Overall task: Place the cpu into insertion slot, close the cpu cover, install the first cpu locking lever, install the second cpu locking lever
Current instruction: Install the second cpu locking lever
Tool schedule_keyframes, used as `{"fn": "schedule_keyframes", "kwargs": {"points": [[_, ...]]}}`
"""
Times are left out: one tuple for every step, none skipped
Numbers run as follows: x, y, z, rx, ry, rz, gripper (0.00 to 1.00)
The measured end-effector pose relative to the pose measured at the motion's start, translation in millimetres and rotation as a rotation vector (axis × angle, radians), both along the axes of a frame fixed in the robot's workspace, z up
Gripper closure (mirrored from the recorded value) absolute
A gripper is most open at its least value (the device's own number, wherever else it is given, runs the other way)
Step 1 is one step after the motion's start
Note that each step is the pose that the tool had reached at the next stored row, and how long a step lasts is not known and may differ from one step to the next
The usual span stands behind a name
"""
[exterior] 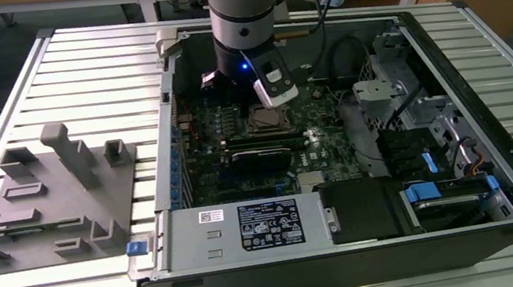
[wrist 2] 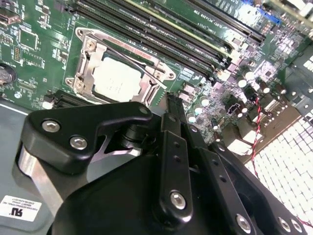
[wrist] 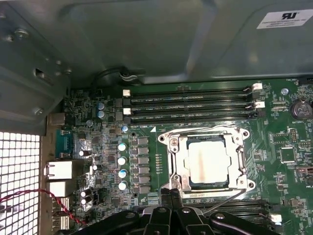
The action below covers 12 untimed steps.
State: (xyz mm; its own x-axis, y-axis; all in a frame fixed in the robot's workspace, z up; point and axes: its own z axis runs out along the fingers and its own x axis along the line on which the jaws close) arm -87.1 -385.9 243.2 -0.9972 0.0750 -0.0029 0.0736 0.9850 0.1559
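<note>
The cpu (wrist: 209, 164) lies flat in the insertion slot (wrist: 243, 135) on the green board (wrist: 286, 142), with the cpu cover (wrist: 177, 161) folded down around it, which keeps the chip seated. The gripper (wrist: 171, 196) hovers just beside the slot's edge; its fingers (wrist 2: 168, 105) look drawn together and empty (nothing between them). The open computer case (exterior: 501, 220) rests on the slatted desk (exterior: 52, 73).

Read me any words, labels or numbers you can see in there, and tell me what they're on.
Black label on the silver box: print too small to read.
White sticker on the grey metal panel: too small to read.
Motherboard markings: too small to read.
</note>
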Motion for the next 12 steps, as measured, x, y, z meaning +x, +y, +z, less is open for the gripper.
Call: {"fn": "schedule_keyframes", "kwargs": {"points": [[0.0, 0.0, 0.7, -0.0003, 0.0002, 0.0, 0.89], [0.0, 0.1, 1.8, -0.0002, 0.0004, 0.0, 0.89], [0.0, 0.1, 2.8, -0.0002, 0.0004, 0.0, 0.89], [0.0, 0.1, 3.6, -0.0002, 0.0004, 0.0, 0.89], [0.0, 0.0, 4.3, -0.0002, 0.0004, 0.0, 0.89], [0.0, 0.1, 4.8, -0.0002, 0.0004, -0.001, 0.89], [0.0, 0.1, 5.2, -0.0001, 0.0004, -0.001, 0.89], [0.1, 0.1, 5.5, 0.0, 0.0005, -0.001, 0.89], [0.1, 0.1, 5.4, 0.0001, 0.0004, -0.001, 0.89], [0.1, 0.1, 5.4, 0.0001, 0.0004, -0.001, 0.89], [0.1, 0.1, 5.5, 0.0, 0.0005, -0.001, 0.89], [0.1, 0.0, 5.5, -0.0001, 0.0006, 0.0, 0.89]]}}
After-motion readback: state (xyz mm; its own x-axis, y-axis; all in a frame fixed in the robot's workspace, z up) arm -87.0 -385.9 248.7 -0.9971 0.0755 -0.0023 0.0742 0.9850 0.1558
